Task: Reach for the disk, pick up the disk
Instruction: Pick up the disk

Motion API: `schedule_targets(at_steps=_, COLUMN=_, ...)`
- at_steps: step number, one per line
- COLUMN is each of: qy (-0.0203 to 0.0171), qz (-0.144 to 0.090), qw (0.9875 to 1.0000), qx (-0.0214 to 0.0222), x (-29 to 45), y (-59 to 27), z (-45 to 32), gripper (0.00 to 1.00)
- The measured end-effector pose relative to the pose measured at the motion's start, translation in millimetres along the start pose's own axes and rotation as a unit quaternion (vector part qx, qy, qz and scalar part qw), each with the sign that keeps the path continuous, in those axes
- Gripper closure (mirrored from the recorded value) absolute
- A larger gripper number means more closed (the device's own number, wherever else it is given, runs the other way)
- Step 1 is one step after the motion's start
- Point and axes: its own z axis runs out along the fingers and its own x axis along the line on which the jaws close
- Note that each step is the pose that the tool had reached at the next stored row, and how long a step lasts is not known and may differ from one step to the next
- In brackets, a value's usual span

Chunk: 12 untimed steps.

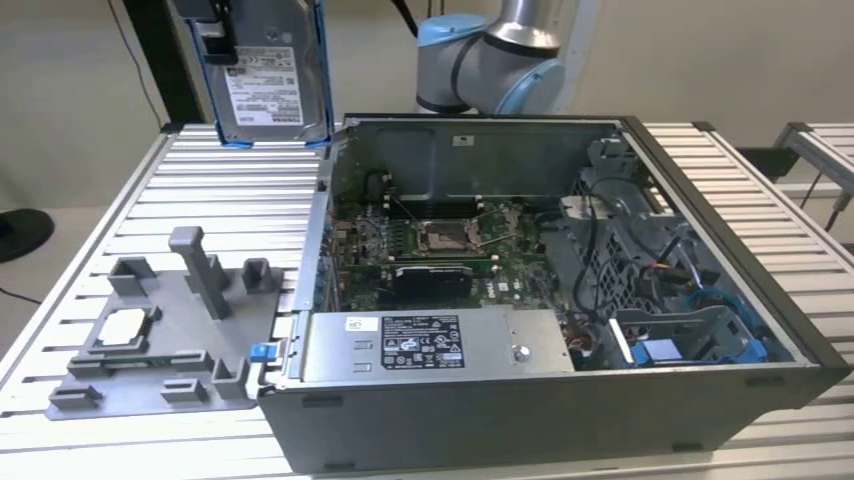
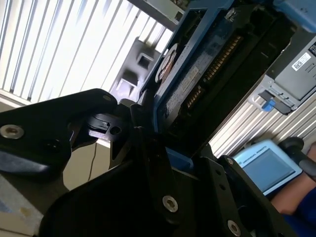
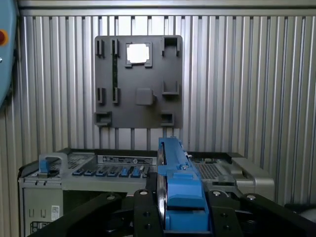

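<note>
Blue plastic rails frame the disk (image 1: 267, 85), which stands upright in the air with its white printed label facing the exterior camera. In that view it sits at about eleven o'clock from the open computer case (image 1: 534, 420), over the far corner of the slatted metal table (image 1: 200, 180).

The pincer (image 3: 180, 207) is closed on the disk. In the first wrist view its black fingers (image 3: 143, 217) press in from either side of the blue rail, and the disk (image 3: 173, 163) appears edge-on between them. In the second wrist view the fingers (image 2: 168, 197) clamp one end of the disk (image 2: 197, 74), whose connector edge and blue frame reach away from the camera.

In the exterior view the robot arm (image 1: 487, 55) rises at twelve o'clock behind the case. The case lies with its side open, and the motherboard (image 1: 427, 240) is at its middle. A silver labelled box (image 1: 427, 345) sits along its six o'clock edge.

A grey fixture plate (image 1: 134, 372) with upright posts lies on the table at about eight o'clock from the case, just beside it. A small square silver chip (image 1: 127, 322) rests in a pocket on that plate, well apart from the disk. The first wrist view also shows the plate (image 3: 138, 74) and the chip (image 3: 138, 53), both beyond the case.
</note>
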Motion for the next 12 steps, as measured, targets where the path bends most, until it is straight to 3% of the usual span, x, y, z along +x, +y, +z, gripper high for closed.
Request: schedule_targets(at_steps=12, qy=0.0, qz=0.0, qw=1.0, qx=0.0, x=-0.3, y=-35.1, z=-0.1, gripper=1.0)
